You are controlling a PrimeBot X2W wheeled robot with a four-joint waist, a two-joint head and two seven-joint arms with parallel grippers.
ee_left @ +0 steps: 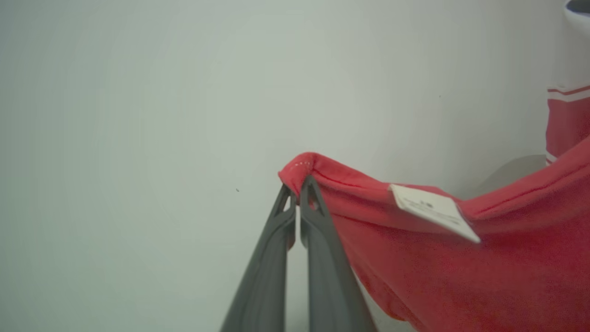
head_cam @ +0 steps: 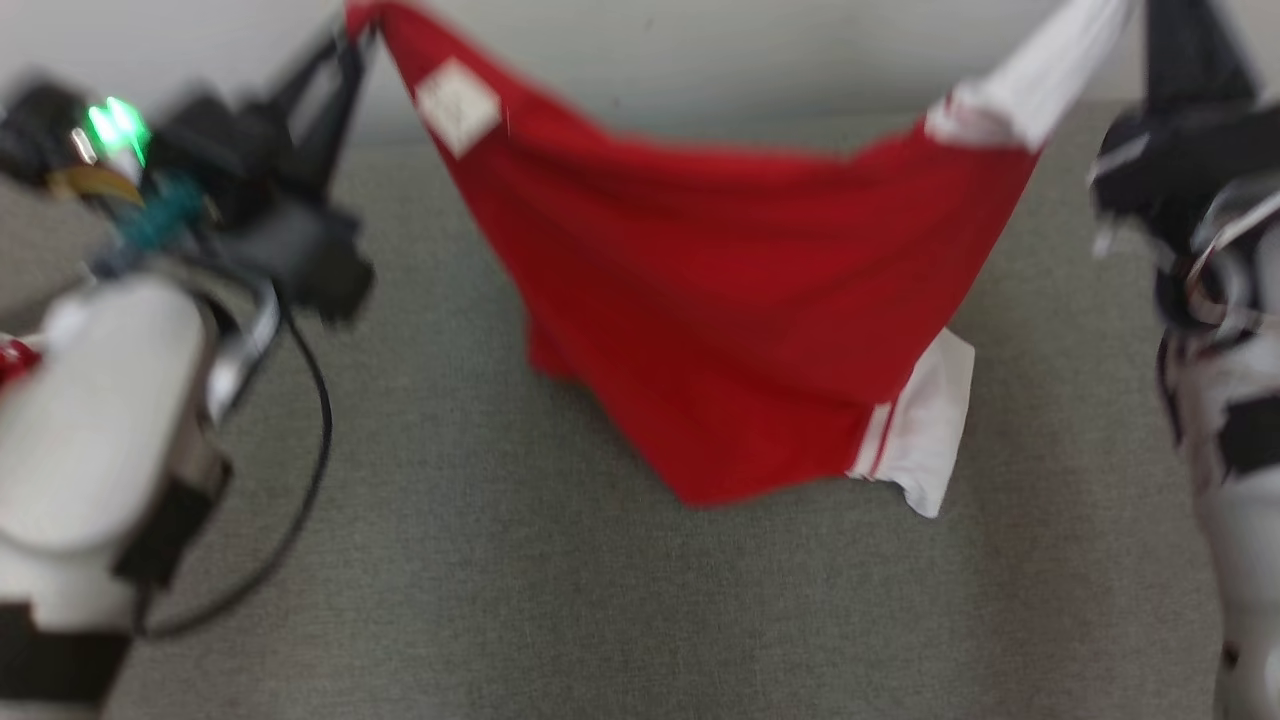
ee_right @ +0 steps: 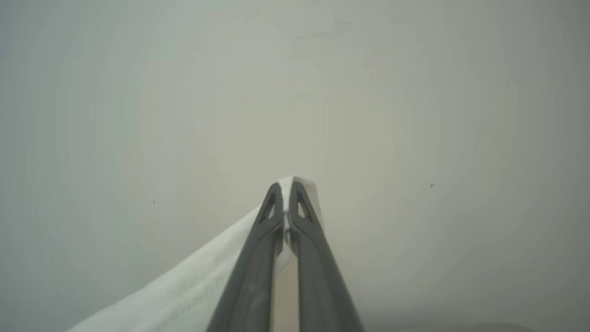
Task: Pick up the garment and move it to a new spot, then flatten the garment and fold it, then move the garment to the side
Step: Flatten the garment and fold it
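Observation:
The garment [head_cam: 730, 300] is a red shirt with white sleeves and a white label. It hangs stretched between both arms above the grey-green surface [head_cam: 500, 580], its lower part sagging toward it. My left gripper [ee_left: 297, 186] is shut on a red corner of the garment [ee_left: 461, 258]; in the head view that gripper [head_cam: 355, 30] sits at the top left. My right gripper [ee_right: 286, 186] is shut on a white sleeve edge of the garment [ee_right: 193, 290]. In the head view the right arm [head_cam: 1190, 150] rises at the top right beside the white sleeve.
A pale wall [head_cam: 750, 60] stands behind the grey-green surface. A black cable [head_cam: 310, 470] loops from my left forearm [head_cam: 100, 420] over the surface at the lower left. The right forearm [head_cam: 1240, 450] runs down the right edge.

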